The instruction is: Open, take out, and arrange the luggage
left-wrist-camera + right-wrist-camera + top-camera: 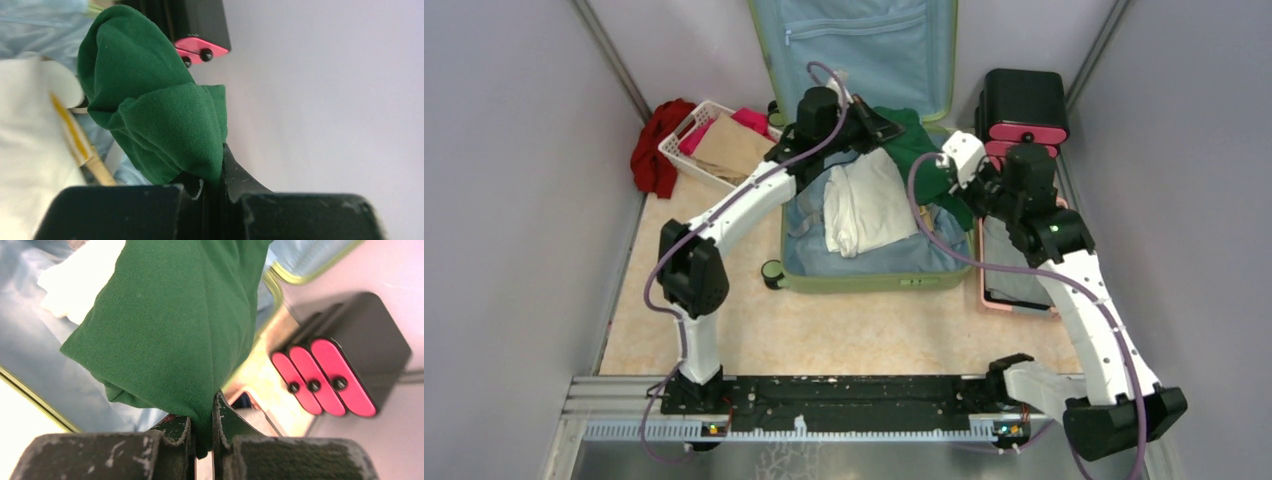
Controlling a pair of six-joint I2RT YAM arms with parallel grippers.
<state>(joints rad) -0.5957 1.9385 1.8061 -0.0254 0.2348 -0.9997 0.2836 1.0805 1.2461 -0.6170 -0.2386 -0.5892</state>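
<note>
The large light-green hard-shell luggage (864, 283) with light blue fabric lining lies open in the middle of the beige surface (744, 330). Its lid (864, 40) stands up at the far side. Inside its base lies a folded white garment (864, 205) on pale blue cloth.

Both arms reach over the luggage's far right corner. The left pincer (879, 125) hangs above the far edge of the base, clenched on a dark green knitted garment (919, 150). In the left wrist view the cloth bunches up out of the closed jaws, with the white garment to its left. The right pincer (944, 160) is over the luggage's right rim, just beside the left one. It is also clenched on the dark green knitted garment. Its wrist view shows the fabric pinched between the fingertips and spreading above the blue lining.

Left of the luggage sits a white plastic mesh basket (686, 150) holding tan and pink clothes. A crumpled red cloth (654, 145) lies against that basket's outer side. Right of the luggage's far corner stands a black box with pink drawer fronts (1024, 110). A flat pink plastic basket (984, 300) lies along the luggage's right side, under the right arm.
</note>
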